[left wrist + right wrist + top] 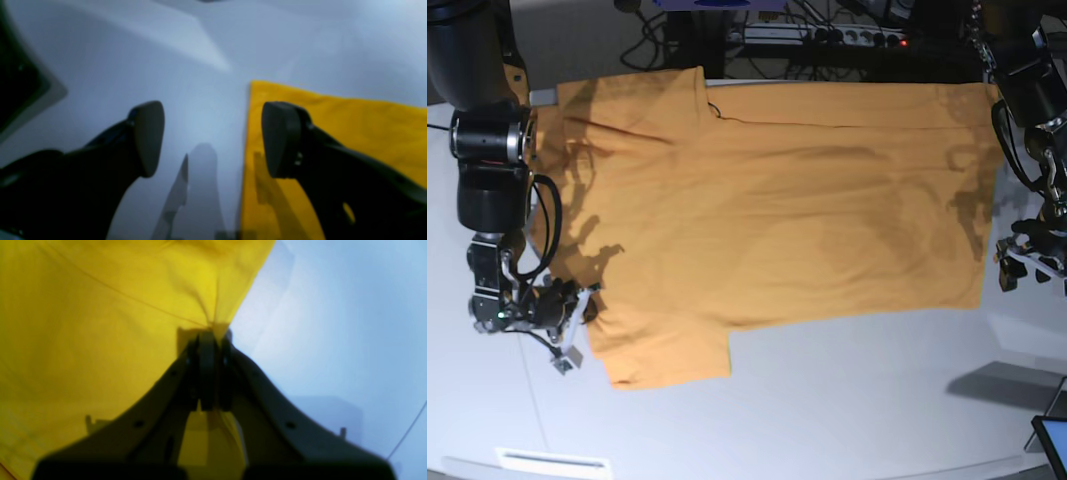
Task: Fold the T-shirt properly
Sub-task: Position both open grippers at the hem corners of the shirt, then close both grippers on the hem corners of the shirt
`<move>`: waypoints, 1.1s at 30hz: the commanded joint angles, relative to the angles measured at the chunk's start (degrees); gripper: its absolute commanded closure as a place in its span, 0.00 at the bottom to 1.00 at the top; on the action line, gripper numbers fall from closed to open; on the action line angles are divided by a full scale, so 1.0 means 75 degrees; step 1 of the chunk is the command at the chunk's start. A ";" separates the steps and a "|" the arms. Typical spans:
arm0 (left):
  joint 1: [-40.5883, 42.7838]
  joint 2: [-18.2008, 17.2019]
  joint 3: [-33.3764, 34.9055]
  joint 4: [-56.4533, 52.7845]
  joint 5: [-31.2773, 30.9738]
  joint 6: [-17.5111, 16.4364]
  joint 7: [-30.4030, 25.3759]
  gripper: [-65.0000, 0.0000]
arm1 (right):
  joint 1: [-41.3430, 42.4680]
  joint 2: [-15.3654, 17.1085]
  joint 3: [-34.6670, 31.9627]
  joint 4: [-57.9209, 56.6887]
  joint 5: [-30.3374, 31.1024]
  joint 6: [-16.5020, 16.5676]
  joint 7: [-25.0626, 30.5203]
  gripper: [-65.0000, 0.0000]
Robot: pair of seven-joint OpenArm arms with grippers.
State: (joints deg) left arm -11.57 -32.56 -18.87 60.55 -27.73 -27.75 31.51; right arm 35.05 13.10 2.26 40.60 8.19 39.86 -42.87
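Observation:
The orange-yellow T-shirt lies spread flat on the white table, collar towards the left of the base view. My right gripper is at the near sleeve. In the right wrist view this gripper is shut on a pinched edge of the T-shirt, and the cloth pulls into folds at the tips. My left gripper hovers by the hem's near corner. In the left wrist view it is open, one finger over the T-shirt's edge and the other over bare table.
Cables and a power strip run behind the table's far edge. A dark screen corner pokes in at the lower right. A white label sits at the front left edge.

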 commanded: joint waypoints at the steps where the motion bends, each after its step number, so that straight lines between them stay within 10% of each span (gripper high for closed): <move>1: -0.0326 -0.0237 -0.0045 0.0008 -0.0130 -0.0198 -0.0128 0.30 | 0.0080 0.0040 -0.0003 0.0020 -0.0171 0.0019 -0.0256 1.00; 14: -0.1487 -0.0260 -0.0045 -0.2067 -0.0130 -0.1053 -0.0128 0.30 | 0.0080 0.0052 -0.0003 0.0020 -0.0171 0.0019 -0.0256 1.00; 33: -0.2237 -0.0225 0.0119 -0.3403 -0.0072 -0.0913 -0.0104 0.30 | 0.0068 0.0064 -0.0003 0.0020 -0.0171 0.0019 -0.0256 1.00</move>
State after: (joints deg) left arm -26.81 -32.75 -17.96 34.11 -27.29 -34.46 31.88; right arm 35.00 13.13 2.26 40.60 8.21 39.88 -42.89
